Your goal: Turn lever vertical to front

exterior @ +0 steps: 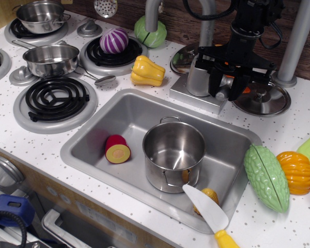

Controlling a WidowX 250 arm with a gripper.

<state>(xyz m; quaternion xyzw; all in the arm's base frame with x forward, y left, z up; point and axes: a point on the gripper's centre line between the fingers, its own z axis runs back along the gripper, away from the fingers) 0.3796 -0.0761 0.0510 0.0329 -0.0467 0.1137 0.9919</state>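
The lever [223, 95] is a short grey stub on the right side of the cylindrical tap body [196, 77], behind the sink. Only its rounded end shows, pointing down and toward the front. My black gripper [226, 89] comes down from above with one finger [214, 82] on each side of the lever. The jaws stand apart and straddle it; I cannot see whether a finger touches it. The curved spout [151, 13] rises at the back.
A thick grey pole [298, 41] stands right of the gripper, with a steel lid [263, 99] at its foot. The sink [93, 135] holds a steel pot [173, 155] and a cut fruit [117, 149]. A yellow pepper [147, 71] lies left of the tap.
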